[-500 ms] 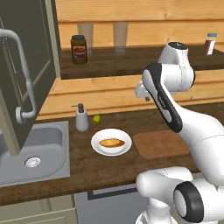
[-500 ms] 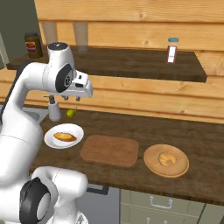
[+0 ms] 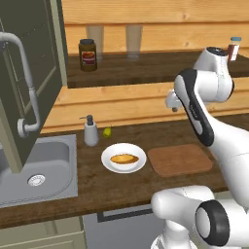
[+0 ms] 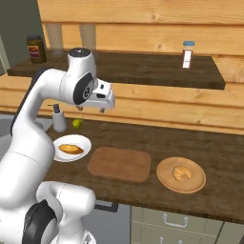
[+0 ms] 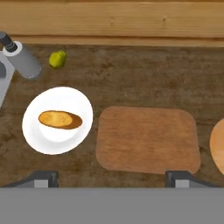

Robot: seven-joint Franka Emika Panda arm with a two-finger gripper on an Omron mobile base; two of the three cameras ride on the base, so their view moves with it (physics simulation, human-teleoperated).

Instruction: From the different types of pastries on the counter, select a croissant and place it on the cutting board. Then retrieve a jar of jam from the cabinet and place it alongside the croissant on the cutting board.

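Note:
The croissant [image 4: 179, 173] lies on a round wooden plate [image 4: 196, 185] at the counter's right; that plate's edge [image 5: 218, 142] shows in the hand view. To its left is the bare wooden cutting board [image 3: 180, 159] [image 4: 119, 163] [image 5: 148, 139]. A longish golden pastry [image 3: 123, 158] [image 4: 70, 149] [image 5: 60, 119] sits on a white plate [image 5: 39, 139] further left. The dark jam jar [image 3: 88, 54] [image 4: 35, 48] stands on the shelf at the left. My gripper [image 3: 171, 104] [image 4: 91, 110] [image 5: 111, 181] hangs open and empty high above the counter, over the board's near edge.
A grey soap dispenser [image 3: 90, 131] [image 5: 21, 59] and a small green fruit [image 3: 107, 132] [image 5: 57, 58] stand by the wall. A sink [image 3: 53, 160] is at the left. Two glasses [image 3: 133, 43] and a shaker bottle [image 4: 188, 55] stand on the shelf.
The arm has swung to the right, carrying the open gripper from above the white plate toward the cutting board. Nothing on the counter has moved.

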